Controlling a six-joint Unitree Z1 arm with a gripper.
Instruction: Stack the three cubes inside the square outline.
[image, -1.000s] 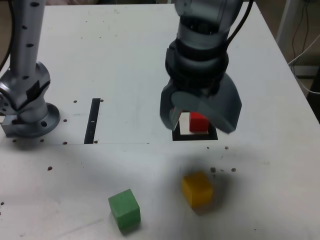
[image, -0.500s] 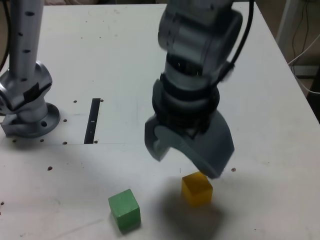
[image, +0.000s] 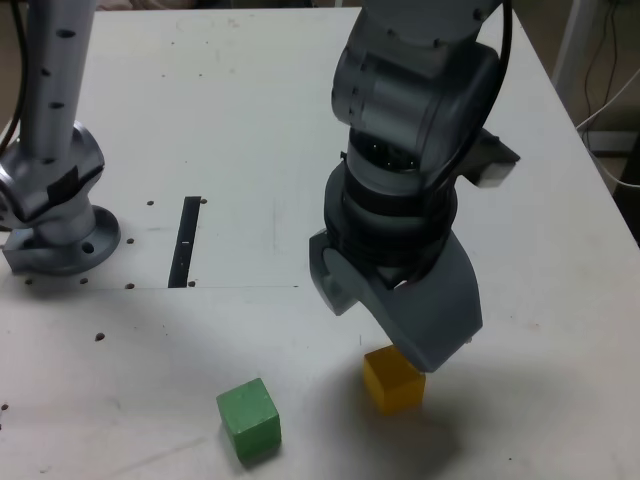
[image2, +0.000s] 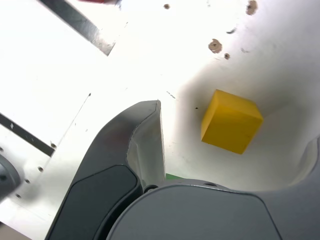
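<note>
In the wrist view, the grey plastic gripper spreads its jaws wide above a white tabletop, a matte yellow cube on the table framed between the fingertips. A matte green cube sits to the image-left of the gripper in the exterior view. Farther from the gripper, the wrist view catches part of a thick black square outline and a sliver of a red block; a narrow black strip lies well apart.
</note>
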